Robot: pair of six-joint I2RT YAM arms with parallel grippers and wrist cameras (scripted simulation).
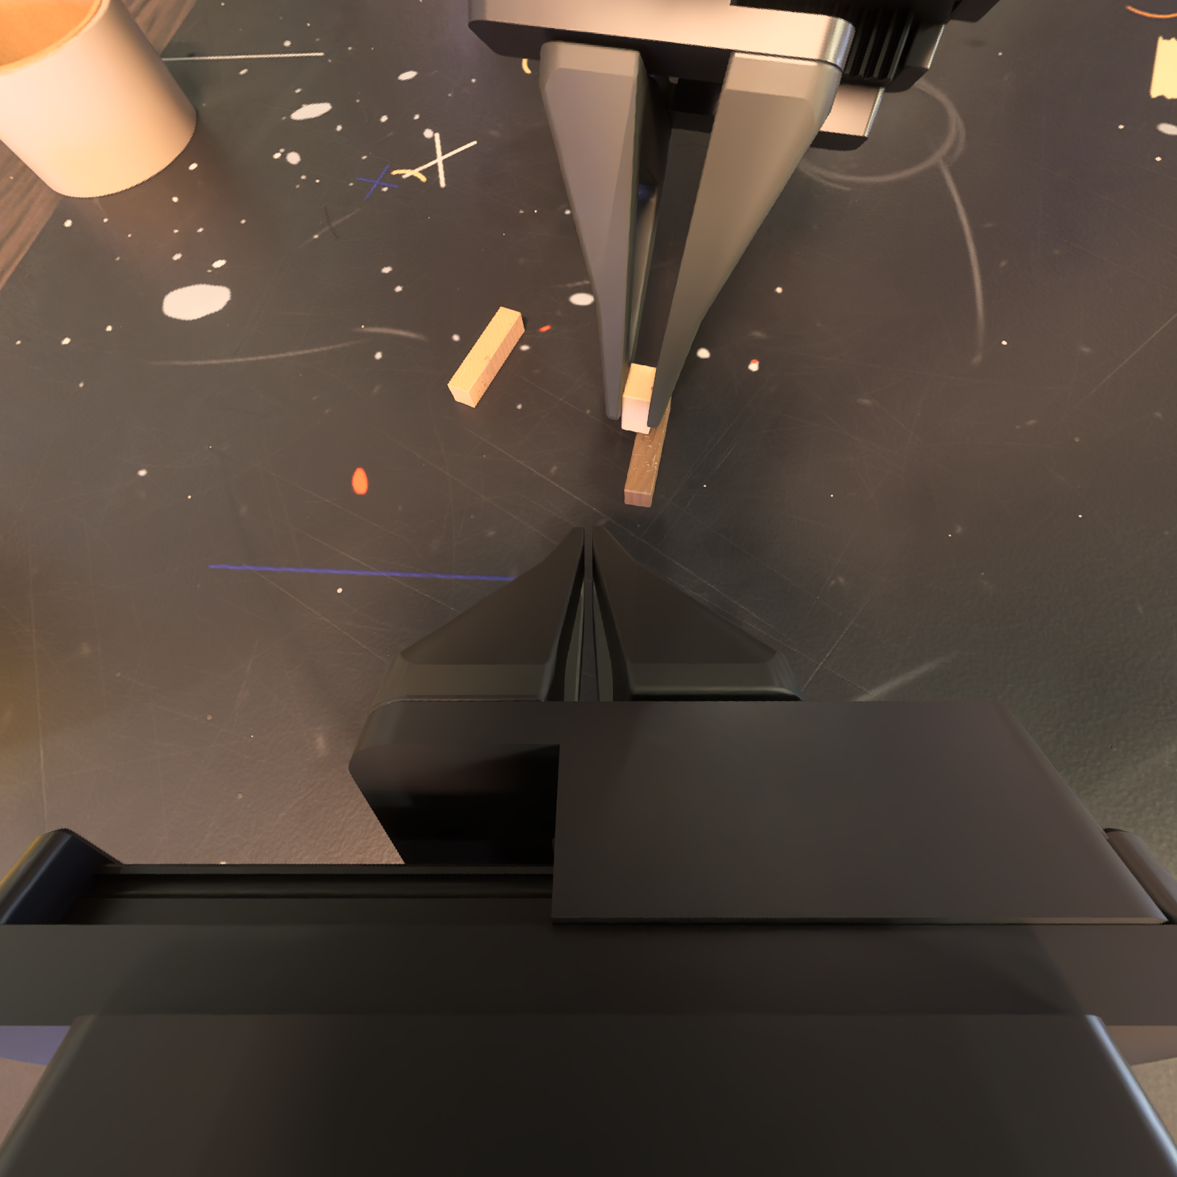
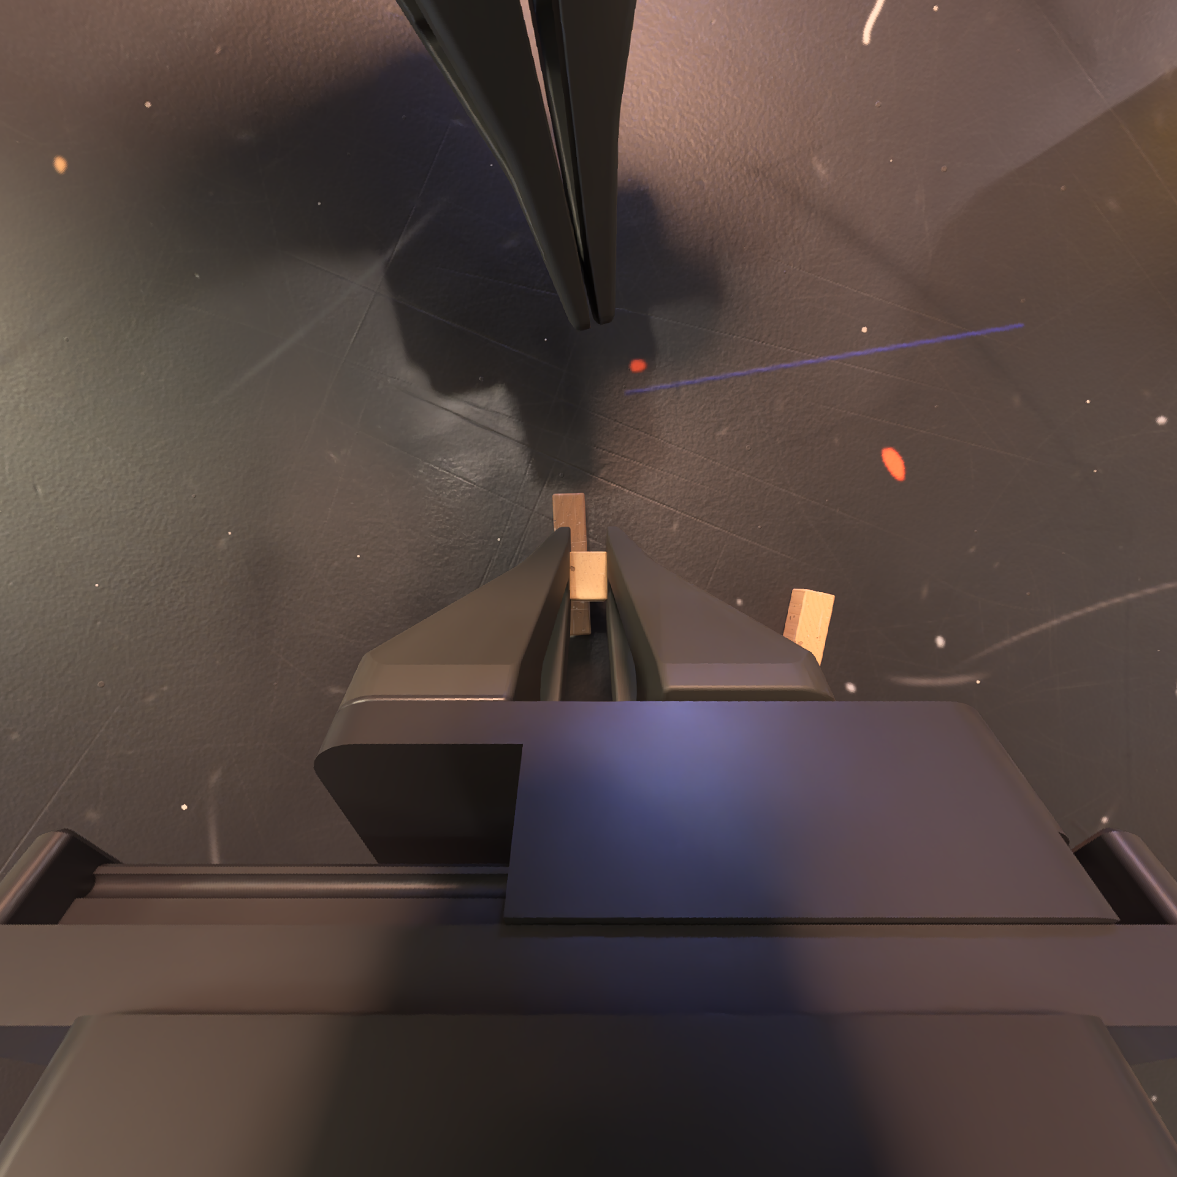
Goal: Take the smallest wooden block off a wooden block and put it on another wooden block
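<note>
Pinching the small pale cube (image 2: 587, 575) between closed-in fingers, the right gripper (image 2: 589, 541) holds it at the dark brown block (image 1: 646, 468), lift unclear; the light block (image 1: 486, 356) awaits, while the left gripper (image 1: 588, 530) idles closed, empty.

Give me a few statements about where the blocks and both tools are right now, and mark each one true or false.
1. The right tool grips the smallest wooden block. True.
2. The left tool is wide open. False: its fingers are shut together, holding nothing.
3. The dark wooden block lies under the smallest block. True.
4. The light wooden block is stacked on the dark one. False: it lies apart on the mat.
5. A cylindrical cup stands near the mat's edge. True.
</note>
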